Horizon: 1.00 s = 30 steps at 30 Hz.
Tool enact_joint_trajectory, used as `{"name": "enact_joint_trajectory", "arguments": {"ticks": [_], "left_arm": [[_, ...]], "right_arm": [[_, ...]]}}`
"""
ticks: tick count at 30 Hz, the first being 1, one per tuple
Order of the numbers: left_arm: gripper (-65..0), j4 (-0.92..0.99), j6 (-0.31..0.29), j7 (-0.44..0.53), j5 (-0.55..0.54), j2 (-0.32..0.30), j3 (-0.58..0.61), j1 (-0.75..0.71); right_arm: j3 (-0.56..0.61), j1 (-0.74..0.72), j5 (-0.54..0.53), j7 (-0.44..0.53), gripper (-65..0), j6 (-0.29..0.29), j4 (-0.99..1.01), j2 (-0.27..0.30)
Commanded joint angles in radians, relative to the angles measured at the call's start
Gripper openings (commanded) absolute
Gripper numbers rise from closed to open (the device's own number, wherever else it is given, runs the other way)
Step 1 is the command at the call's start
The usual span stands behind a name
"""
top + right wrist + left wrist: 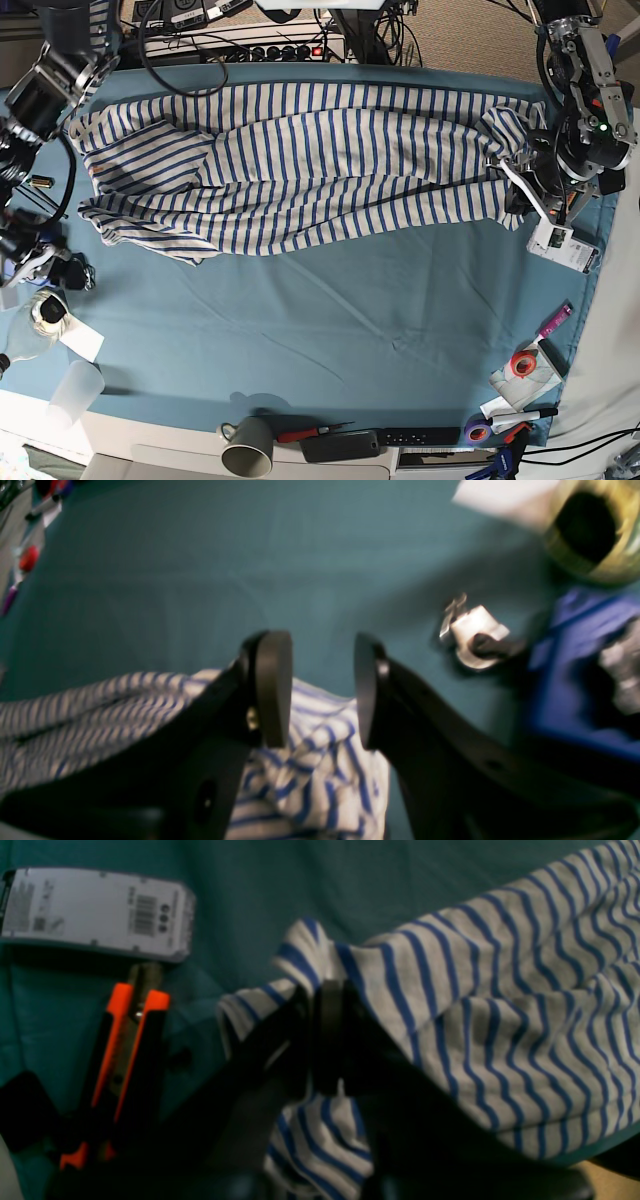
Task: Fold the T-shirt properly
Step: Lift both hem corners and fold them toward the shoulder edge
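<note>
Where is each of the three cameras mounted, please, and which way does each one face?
Left wrist: on the left arm, looking down its shut end effector, which pinches the T-shirt over the teal cloth.
Right wrist: on the right arm, looking down its open end effector above the T-shirt's edge.
Base: overhead, facing down on the table; both arms show at the far corners.
Shared: the striped T-shirt and the teal cloth appear in all three.

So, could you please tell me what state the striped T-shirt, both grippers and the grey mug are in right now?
White T-shirt with thin blue stripes: stretched sideways across the teal cloth, wrinkled, not neatly folded.
Left gripper: shut on the T-shirt's edge.
Right gripper: open, above the T-shirt's other end, holding nothing.
Grey mug: lying on its side.
</note>
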<state>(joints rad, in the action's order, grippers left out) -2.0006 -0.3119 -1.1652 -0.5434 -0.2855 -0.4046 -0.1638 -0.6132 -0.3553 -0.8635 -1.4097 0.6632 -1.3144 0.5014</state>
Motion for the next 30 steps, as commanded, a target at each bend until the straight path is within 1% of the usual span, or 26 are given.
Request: {"name": "enact_joint_trajectory", "arguments": {"ticks": [1,2,4,5,6,8,10,12,14,16,18,21,22,27,30], "left_arm": [[-65.0,-0.015,-0.003,0.023,-0.011,-0.011,-0.005,0.009],[-65.0,-0.015,-0.004,0.024,-0.011,-0.01,-0.005,0.009],[-65.0,-0.015,-0.004,0.032,-0.011,-0.011,-0.005,0.009],[-65.0,-0.015,-0.004,0.038,-0.011,-0.011,-0.005,0.009],[-65.0,-0.015,-0.003,0.039,-0.011,-0.011,-0.005,0.009],[-65.0,-0.015,-0.004,0.04,-0.011,-0.011,-0.005,0.009],[-65.0,-0.015,-0.004,0.04,-0.015,-0.011,-0.005,0.009],[-65.0,-0.015,-0.003,0.04,-0.019,-0.011,-0.005,0.009],[-65.0,-0.015,-0.004,0.04,-0.019,-0.011,-0.005,0.009],[-65.0,-0.015,-0.003,0.04,-0.019,-0.011,-0.005,0.009],[-65.0,-0.015,-0.003,0.04,-0.019,-0.011,-0.005,0.009],[-65.0,-0.015,-0.004,0.04,-0.031,-0.011,-0.005,0.009],[-65.0,-0.015,-0.003,0.04,-0.039,-0.011,-0.005,0.009],[-65.0,-0.015,-0.004,0.04,-0.048,-0.011,-0.005,0.009],[-65.0,-0.015,-0.003,0.04,-0.048,-0.011,-0.005,0.009]], "right_arm": [[-0.003,-0.024,0.023,0.013,-43.5,0.003,-0.014,0.025],[-0.002,-0.025,0.079,0.027,-43.5,0.003,-0.013,0.025],[0.02,-0.024,0.211,0.107,-43.5,0.001,-0.002,0.025],[0.039,-0.024,0.262,0.137,-43.5,-0.004,0.012,0.025],[0.063,-0.024,0.288,0.16,-43.4,-0.012,0.032,0.025],[0.123,-0.027,0.292,0.192,-42.7,-0.017,0.077,0.025],[0.188,-0.035,0.293,0.218,-39.5,-0.022,0.111,0.025],[0.245,-0.05,0.303,0.267,-38.6,-0.055,0.138,0.025],[0.297,-0.069,0.335,0.303,-38.6,-0.087,0.158,0.024],[0.341,-0.093,0.368,0.308,-38.6,-0.114,0.174,0.024],[0.369,-0.111,0.376,0.301,-38.6,-0.14,0.186,0.024],[0.383,-0.127,0.438,0.271,-38.6,-0.214,0.206,0.021],[0.383,-0.129,0.438,0.269,-38.6,-0.232,0.213,0.022],[0.383,-0.129,0.43,0.234,-38.6,-0.27,0.217,0.021],[0.383,-0.127,0.431,0.227,-38.6,-0.29,0.217,0.011]]}}
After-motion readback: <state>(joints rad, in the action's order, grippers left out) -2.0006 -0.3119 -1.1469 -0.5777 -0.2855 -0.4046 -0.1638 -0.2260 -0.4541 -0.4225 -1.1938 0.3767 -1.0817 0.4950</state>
